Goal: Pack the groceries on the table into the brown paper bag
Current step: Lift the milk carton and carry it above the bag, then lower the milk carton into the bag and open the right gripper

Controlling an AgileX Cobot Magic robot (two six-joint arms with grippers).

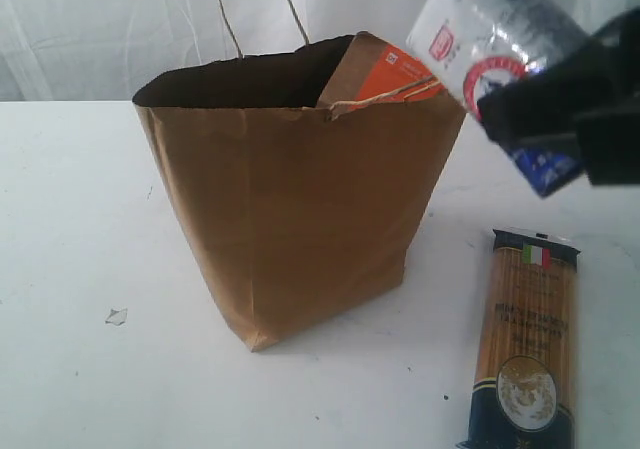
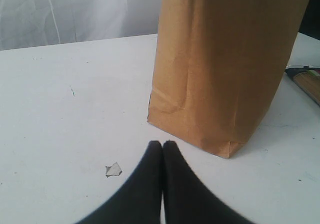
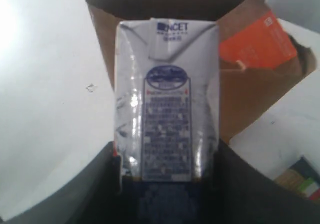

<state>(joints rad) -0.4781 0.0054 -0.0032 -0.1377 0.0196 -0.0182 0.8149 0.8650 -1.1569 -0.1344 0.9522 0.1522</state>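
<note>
Peering into the brown paper bag, I could make out part of a pouch in the darkness below its ragged rim. One corner of the brown pouch with orange label poked out at the right side, the rest hidden by the kraft wall. The long spaghetti pack lay flat on the white worktop at about 4 o'clock from the bag, its near end cut off by the frame edge.

The right tool was clamped on the small blue-white carton, with black fingers pressed on two opposite sides and covering its lower end. The arm behind it ran out of frame. The carton hung tilted in the air at about 2 o'clock from the bag, just beside the rim's right corner. It was glossy and boxy, with fine print too blurred to read.

The left tool had its dark tapered tips together, holding nothing, high over the worktop, clear of the bag. A small torn scrap lay at about 8 o'clock from the bag.
</note>
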